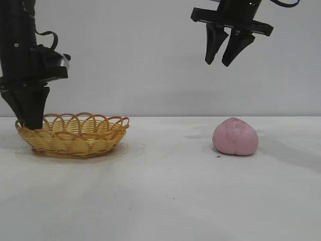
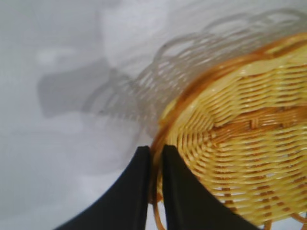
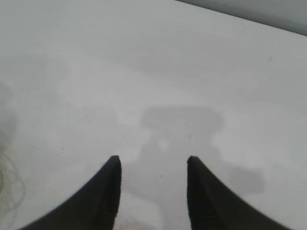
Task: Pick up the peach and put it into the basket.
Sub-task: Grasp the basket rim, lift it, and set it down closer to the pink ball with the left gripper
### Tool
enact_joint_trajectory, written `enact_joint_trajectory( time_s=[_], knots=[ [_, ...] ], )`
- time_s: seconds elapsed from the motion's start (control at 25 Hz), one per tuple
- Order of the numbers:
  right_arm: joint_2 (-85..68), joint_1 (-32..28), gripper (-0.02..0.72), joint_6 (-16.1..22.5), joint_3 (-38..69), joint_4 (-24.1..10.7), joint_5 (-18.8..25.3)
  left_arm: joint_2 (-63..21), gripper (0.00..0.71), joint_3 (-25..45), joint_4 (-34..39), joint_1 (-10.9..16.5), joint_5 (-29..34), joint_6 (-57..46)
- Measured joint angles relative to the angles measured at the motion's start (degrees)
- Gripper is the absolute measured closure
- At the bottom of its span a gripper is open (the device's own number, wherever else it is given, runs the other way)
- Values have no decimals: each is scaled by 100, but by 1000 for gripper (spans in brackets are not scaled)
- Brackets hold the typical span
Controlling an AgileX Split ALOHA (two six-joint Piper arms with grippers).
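1. Left gripper [image 2: 154, 158] is down at the outer edge of the basket [image 1: 75, 138], jaws pinched together on the looped rim; the left wrist view shows the rim strand running between the two fingers.
2. Right gripper [image 1: 224, 52] hangs high above the table [image 1: 165, 201], jaws apart and empty, a little to the basket side of the peach [image 1: 235, 136].
3. Peach sits on the table well apart from the basket, untouched. Basket is empty.
4. Risk: the rim is thin wicker, so the left pinch could slip off and leave the basket free to slide or tip when the peach goes in.
5. Risk: if the left arm lifts or drags while clamped, the light basket likely shifts and the drop target moves.
6. Risk: the peach is rounded and matte. An off-centre descent by the right gripper would probably push it into a roll rather than seat it between the fingers.
7. Risk: with the left gripper on the rim, there is less clear room for the right one over the basket; contact looks possible.
8. Count: one peach, one basket, two grippers, one table.
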Motion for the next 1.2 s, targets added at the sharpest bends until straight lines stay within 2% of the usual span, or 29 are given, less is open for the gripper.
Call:
enact_joint_trajectory(
  time_s=[0.16, 0.28, 0.44, 0.6, 0.64, 0.72, 0.88, 1.04, 1.2],
  knots=[
    [0, 0, 405, 0, 0, -10, 11, -567, 710, 1218, -845, -41, -866, -13],
    [0, 0, 405, 0, 0, -21, -28, -939, 710, 1845, -1340, -310, -1413, 124],
    [0, 0, 405, 0, 0, -21, -41, -1031, 710, 1944, -1434, -781, -1801, 112],
    [0, 0, 405, 0, 0, -21, -41, -1031, 710, 1944, -1486, -940, -1936, 90],
    [0, 0, 405, 0, 0, -21, -41, -1031, 651, 1944, -1486, -940, -1936, 87],
    [0, 0, 405, 0, 0, -21, -41, -1031, 651, 1944, -1486, -940, -1936, 76],
    [0, 0, 405, 0, 0, -21, -41, -1031, 495, 1944, -1464, -940, -1851, 76],
    [0, 0, 405, 0, 0, -10, -31, -1077, 352, 1956, -761, -940, -1686, -292],
    [0, 0, 405, 0, 0, -10, -31, -1416, 352, 1992, 325, -896, -1698, -930]
  ],
)
